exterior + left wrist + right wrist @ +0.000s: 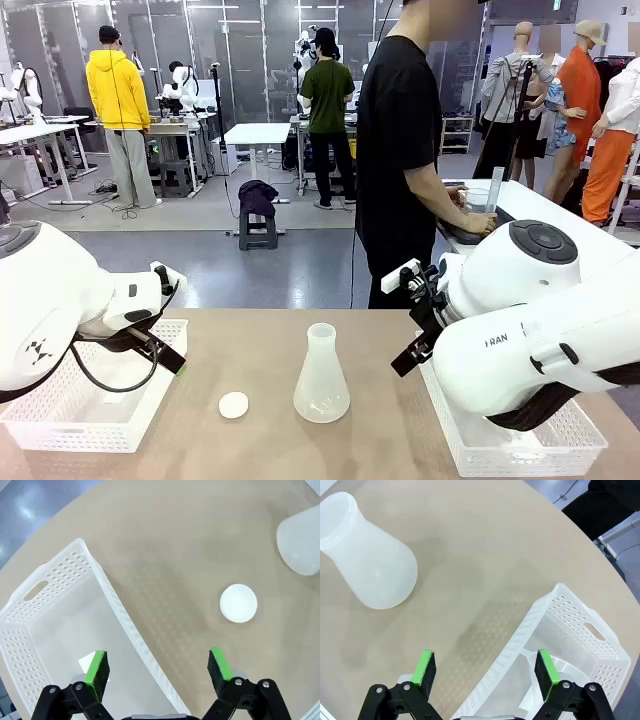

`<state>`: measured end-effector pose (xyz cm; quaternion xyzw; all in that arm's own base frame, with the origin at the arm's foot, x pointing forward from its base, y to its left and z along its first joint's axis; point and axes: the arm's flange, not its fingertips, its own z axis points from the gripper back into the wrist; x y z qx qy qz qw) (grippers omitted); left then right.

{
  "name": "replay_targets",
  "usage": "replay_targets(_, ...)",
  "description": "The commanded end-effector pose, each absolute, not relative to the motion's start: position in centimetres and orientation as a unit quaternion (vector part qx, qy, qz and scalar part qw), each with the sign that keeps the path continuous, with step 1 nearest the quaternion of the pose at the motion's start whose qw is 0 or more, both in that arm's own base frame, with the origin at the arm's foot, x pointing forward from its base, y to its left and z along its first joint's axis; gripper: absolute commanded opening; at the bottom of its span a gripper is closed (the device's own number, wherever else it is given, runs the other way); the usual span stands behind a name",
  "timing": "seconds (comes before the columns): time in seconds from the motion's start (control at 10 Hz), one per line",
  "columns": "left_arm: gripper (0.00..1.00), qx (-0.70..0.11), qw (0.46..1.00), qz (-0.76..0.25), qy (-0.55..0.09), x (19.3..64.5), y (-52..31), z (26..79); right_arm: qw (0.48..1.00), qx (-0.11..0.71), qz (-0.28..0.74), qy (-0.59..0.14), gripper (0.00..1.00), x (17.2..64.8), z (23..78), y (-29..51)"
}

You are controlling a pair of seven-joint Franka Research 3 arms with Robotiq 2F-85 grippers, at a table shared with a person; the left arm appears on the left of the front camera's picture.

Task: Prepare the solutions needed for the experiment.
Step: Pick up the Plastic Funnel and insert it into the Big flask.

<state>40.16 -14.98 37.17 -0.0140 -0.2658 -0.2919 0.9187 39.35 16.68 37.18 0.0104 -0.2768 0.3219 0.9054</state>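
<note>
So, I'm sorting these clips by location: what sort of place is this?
Likely a robotics lab staging a chemistry exercise: a flask and white baskets on the table, workbenches behind.

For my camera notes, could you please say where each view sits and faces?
Front: between the arms, facing across the table at the person; left arm and right arm show.
Left wrist: above the open left gripper, looking down at the left basket and disc.
Right wrist: above the open right gripper, looking down at the right basket.
Shared: the flask appears in all three.
</note>
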Motion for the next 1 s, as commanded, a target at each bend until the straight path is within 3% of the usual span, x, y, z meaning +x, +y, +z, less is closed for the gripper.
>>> replay_targets(0.0, 1.0, -0.014, 0.919, -0.292, -0.266, 40.15, -15.0, 37.17, 0.905, 0.01, 0.322, -0.277, 1.0, 39.35, 37.18, 16.68)
replay_targets(0.9, 1.0, -0.014, 0.919, -0.292, -0.266, 40.15, -15.0, 37.17, 0.905, 0.01, 0.322, -0.277, 1.0, 39.35, 37.18, 16.68)
